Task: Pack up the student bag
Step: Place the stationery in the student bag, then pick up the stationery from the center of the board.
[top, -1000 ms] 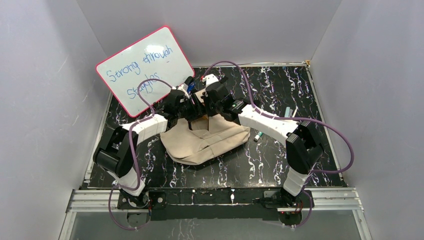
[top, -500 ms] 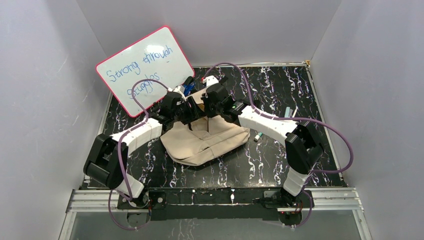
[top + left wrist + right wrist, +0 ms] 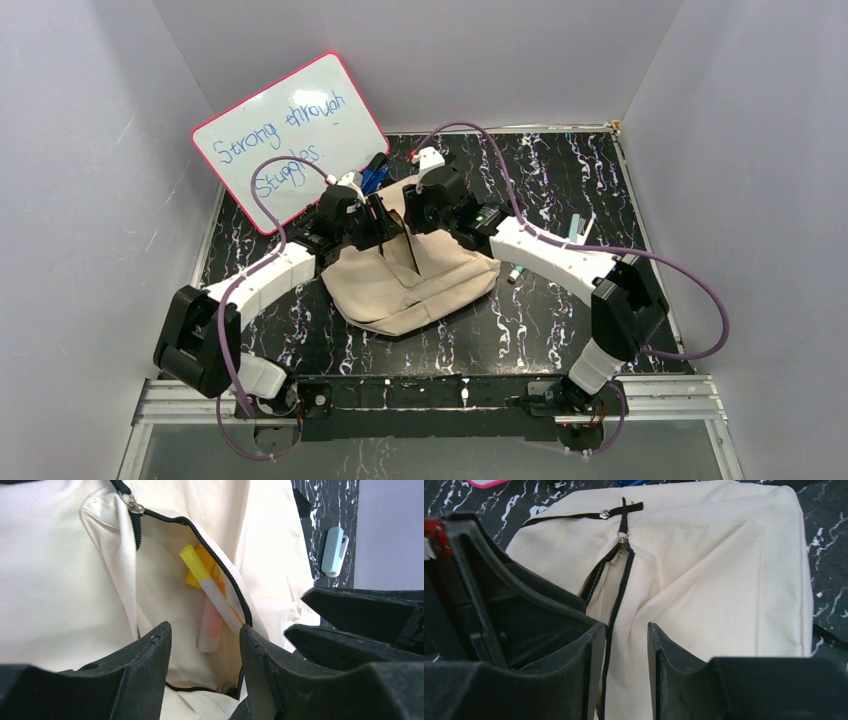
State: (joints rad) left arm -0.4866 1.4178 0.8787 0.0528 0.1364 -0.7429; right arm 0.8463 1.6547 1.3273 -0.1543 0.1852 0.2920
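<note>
The student bag (image 3: 410,285) lies flat mid-table, beige with dark zipper lines. Both grippers hover over its far end. My left gripper (image 3: 372,215) is open, its jaws (image 3: 205,627) apart on either side of an unzipped pocket, and the right fingertip (image 3: 250,645) touches the zipper edge. A yellow-capped marker (image 3: 210,587) and a pinkish tube (image 3: 210,630) lie inside that pocket. Open as well is my right gripper (image 3: 418,212), whose jaws (image 3: 626,625) stand apart over the bag fabric (image 3: 724,580) beside the zipper. The zipper pull (image 3: 623,537) sits at the far end of the opening.
A pink-framed whiteboard (image 3: 290,140) leans at the back left. Behind the bag lies something blue (image 3: 375,175). A light-blue case (image 3: 577,228) (image 3: 334,551) and a small marker (image 3: 516,272) lie on the black marbled table right of the bag.
My right gripper has opened and let go of the bag's edge. The left arm's elbow swung out to the left and lower, and the pocket opening now shows as a narrow slit.
</note>
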